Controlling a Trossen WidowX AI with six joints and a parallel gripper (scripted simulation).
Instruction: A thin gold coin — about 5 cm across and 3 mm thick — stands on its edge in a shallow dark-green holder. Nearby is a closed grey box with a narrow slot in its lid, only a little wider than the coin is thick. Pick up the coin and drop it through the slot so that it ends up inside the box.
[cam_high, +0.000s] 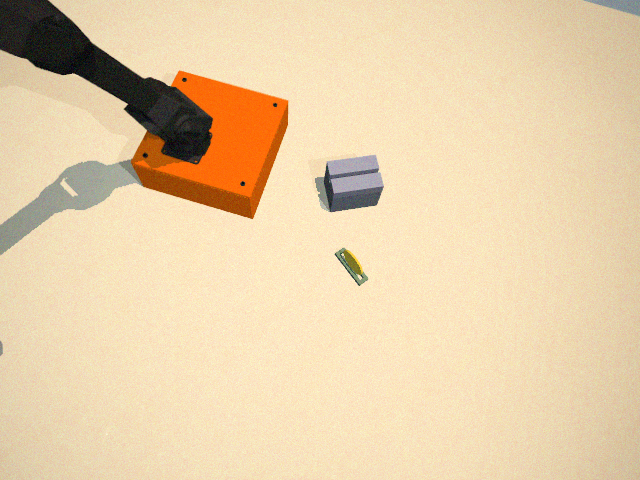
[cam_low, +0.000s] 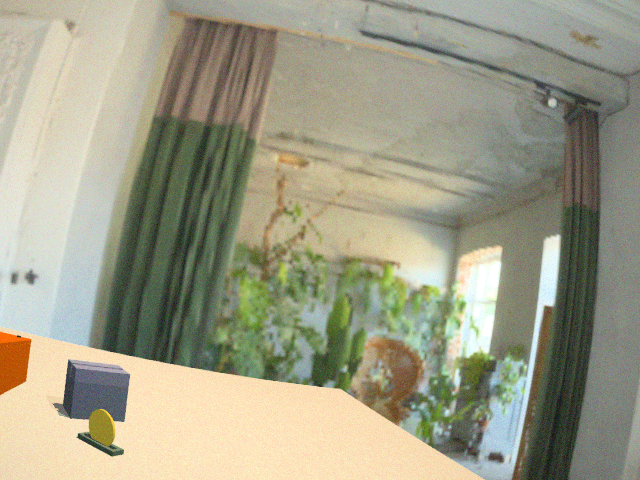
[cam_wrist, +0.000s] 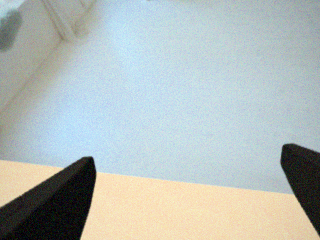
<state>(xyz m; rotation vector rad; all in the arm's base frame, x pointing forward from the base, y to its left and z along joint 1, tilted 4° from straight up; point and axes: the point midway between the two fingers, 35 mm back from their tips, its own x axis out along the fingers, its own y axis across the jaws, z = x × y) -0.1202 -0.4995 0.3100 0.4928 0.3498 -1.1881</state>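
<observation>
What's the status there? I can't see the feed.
Gripper open, empty, away from the orange base. Gold coin on edge in green holder, untouched. Grey box beside it, slot unblocked. Nothing in the way.
</observation>
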